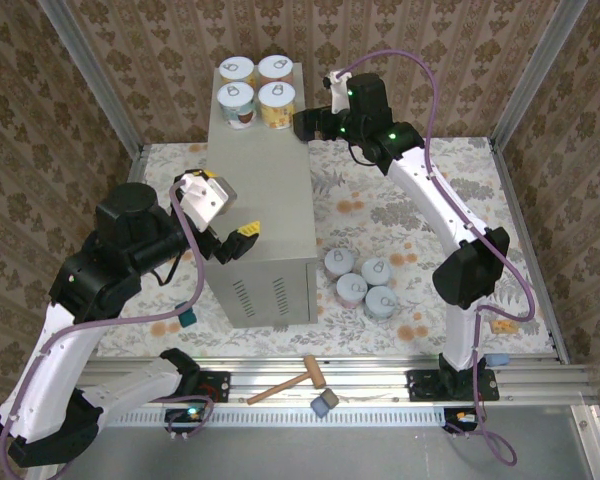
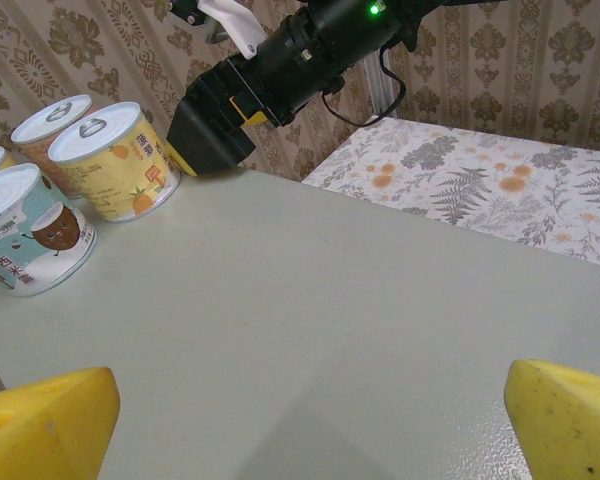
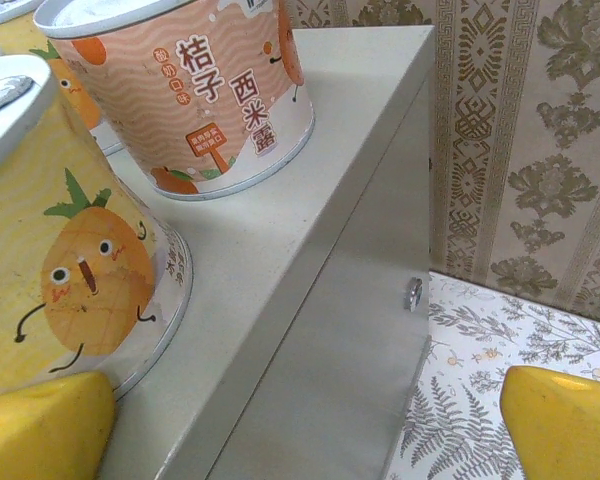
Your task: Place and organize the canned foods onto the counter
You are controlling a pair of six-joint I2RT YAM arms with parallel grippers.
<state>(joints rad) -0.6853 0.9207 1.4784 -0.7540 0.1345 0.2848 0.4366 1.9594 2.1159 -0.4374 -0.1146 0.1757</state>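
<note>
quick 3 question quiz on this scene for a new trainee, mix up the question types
1. True or false: the left tool is shut.
2. How many small silver-lidded cans stand on the floral-patterned floor? A two, B four, C six.
3. Fill in: the right tool hovers beside the ____ pineapple-label can on the tall beige-grey metal counter.

Key
1. False: its yellow fingers are wide apart over the counter top, with nothing between them.
2. B: four cans are clustered to the right of the counter.
3. yellow
</note>
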